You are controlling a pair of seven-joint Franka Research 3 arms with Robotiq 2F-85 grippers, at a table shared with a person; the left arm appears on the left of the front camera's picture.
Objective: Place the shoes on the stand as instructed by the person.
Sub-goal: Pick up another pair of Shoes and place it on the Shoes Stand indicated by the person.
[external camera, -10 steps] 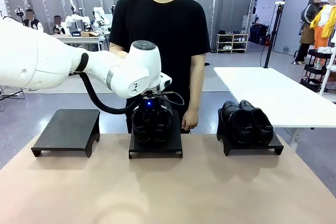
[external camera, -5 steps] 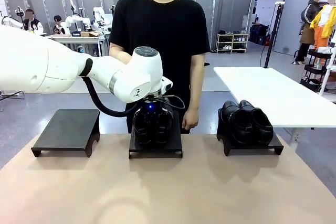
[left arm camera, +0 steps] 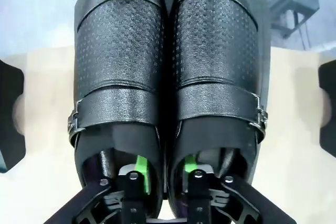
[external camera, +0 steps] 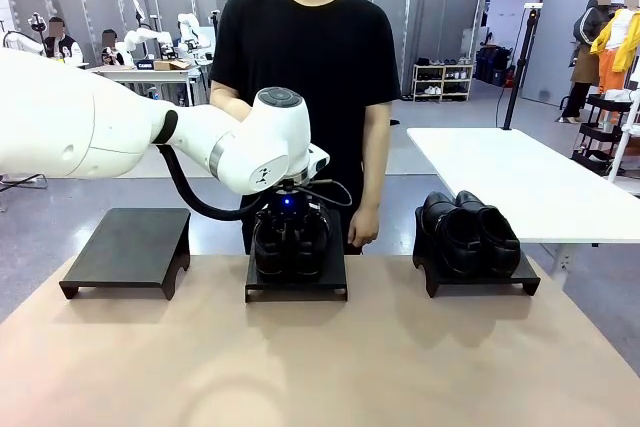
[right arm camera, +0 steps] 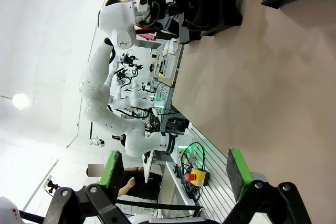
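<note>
One pair of glossy black shoes (external camera: 290,242) sits on the middle black stand (external camera: 297,290), toes toward the person (external camera: 305,67). My left gripper (external camera: 288,209) comes down on it from above. In the left wrist view, one finger (left arm camera: 137,174) reaches into each shoe's opening. The two shoes' (left arm camera: 168,77) touching inner walls lie between the green pads, so the left gripper (left arm camera: 164,170) is shut on them. A second pair of shoes (external camera: 470,232) rests on the right stand (external camera: 480,284). My right gripper (right arm camera: 173,169) is open over bare tabletop, holding nothing.
The left stand (external camera: 125,247) carries nothing. The person stands just behind the middle stand, one hand (external camera: 360,232) hanging beside it. A white table (external camera: 520,177) lies at the far right. The tan tabletop (external camera: 320,367) in front of the stands is free.
My left arm has sunk slightly with the shoes onto the middle stand, then held still. The person and the right pair have not moved.
</note>
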